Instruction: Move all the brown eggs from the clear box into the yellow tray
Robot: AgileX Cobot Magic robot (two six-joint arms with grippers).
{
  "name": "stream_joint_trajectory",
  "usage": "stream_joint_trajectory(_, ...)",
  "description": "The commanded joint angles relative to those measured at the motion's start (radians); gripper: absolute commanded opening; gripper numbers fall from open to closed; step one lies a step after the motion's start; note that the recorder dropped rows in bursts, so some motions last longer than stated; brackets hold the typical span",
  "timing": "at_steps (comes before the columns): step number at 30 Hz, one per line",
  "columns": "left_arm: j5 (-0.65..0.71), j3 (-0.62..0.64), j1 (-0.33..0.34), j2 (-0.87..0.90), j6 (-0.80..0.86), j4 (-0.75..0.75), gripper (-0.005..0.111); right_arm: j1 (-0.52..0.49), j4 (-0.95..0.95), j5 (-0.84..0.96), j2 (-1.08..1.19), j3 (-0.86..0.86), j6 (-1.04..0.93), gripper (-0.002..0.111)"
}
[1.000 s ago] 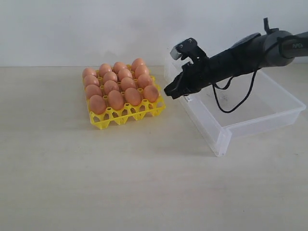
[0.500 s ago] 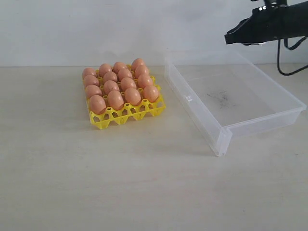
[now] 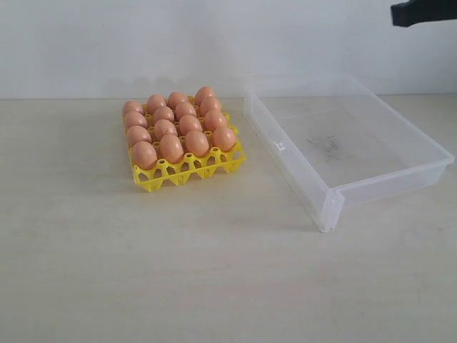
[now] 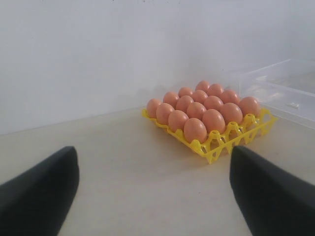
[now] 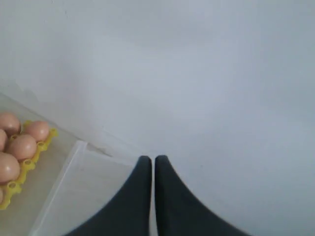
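The right claw [image 5: 152, 161] is pressed fully shut with nothing between its jaws. In the exterior view it hangs high toward 1 o'clock [image 3: 423, 12], above the far corner of the clear box [image 3: 325, 202]. The left claw [image 4: 152, 153] stands wide open and empty, well above the surface [image 3: 214, 286] and facing the yellow tray [image 3: 187, 174].

The brown eggs [image 3: 171, 148] all sit in the tray, four rows of four, at about 10 o'clock from the middle of the surface. The box lies at about 2 o'clock and holds no egg, only a faint smudge on its floor, so the task looks finished.

The eggs are judged light, with a stiff but brittle shell and a smooth skin that could slip. The best hold would be gentle, from above, across the exposed upper half. The lower half is sunk in its cup, and raised pegs and neighbouring eggs crowd the sides.

The box's low walls and the tray's rim are the edges to clear. The gap at 3 o'clock of the tray, next to the box's long wall, is narrow. Toward 6 o'clock the surface lies bare, with plenty of room to move.
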Motion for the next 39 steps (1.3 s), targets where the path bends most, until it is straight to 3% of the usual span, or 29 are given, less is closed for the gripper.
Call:
stream_joint_trajectory(1,0.000,0.004,-0.007,-0.004,-0.008,-0.007,0.078,-0.003,0.008,-0.081,-0.260,0.109,0.014,0.000)
stream_joint_trajectory(5,0.000,0.004,-0.007,-0.004,-0.008,-0.007,0.078,-0.003,0.008,-0.060,-0.564,0.244,0.139,0.000)
stream_joint_trajectory(13,0.000,0.004,-0.007,-0.004,-0.008,-0.007,0.078,-0.003,0.008,0.203,-1.086,0.463,0.258,0.000)
stream_joint_trajectory(18,0.000,0.004,-0.007,-0.004,-0.008,-0.007,0.078,-0.003,-0.001,0.222,-1.234,0.543,0.357,0.000)
stream_joint_trajectory(22,0.000,0.004,-0.007,-0.004,-0.008,-0.007,0.078,-0.003,-0.217,0.276,-1.261,0.577,0.512,0.000)
stream_joint_trajectory(24,0.000,0.004,-0.007,-0.004,-0.008,-0.007,0.078,-0.003,-0.348,0.159,-1.261,0.596,0.754,0.000)
stream_joint_trajectory(26,0.000,0.004,-0.007,-0.004,-0.008,-0.007,0.078,-0.003,-0.882,0.072,-1.261,0.596,1.477,0.000)
stream_joint_trajectory(28,0.000,0.004,-0.007,-0.004,-0.008,-0.007,0.078,-0.003,-1.273,0.058,-1.263,0.611,2.005,0.000)
stream_joint_trajectory(29,0.000,0.004,-0.007,-0.004,-0.008,-0.007,0.078,-0.003,-1.351,0.053,-1.263,0.628,2.134,0.000)
stream_joint_trajectory(31,0.000,0.004,-0.007,-0.004,-0.008,-0.007,0.078,-0.003,-1.396,0.026,-1.263,0.687,2.185,0.000)
stream_joint_trajectory(36,0.000,0.004,-0.007,-0.004,-0.008,-0.007,0.078,-0.003,-1.433,-0.164,-1.263,0.837,2.104,0.000)
stream_joint_trajectory(38,0.000,0.004,-0.007,-0.004,-0.008,-0.007,0.078,-0.003,-1.569,-0.258,-1.263,0.891,2.211,0.000)
stream_joint_trajectory(39,0.000,0.004,-0.007,-0.004,-0.008,-0.007,0.078,-0.003,-1.700,-0.341,-1.263,0.943,2.382,0.000)
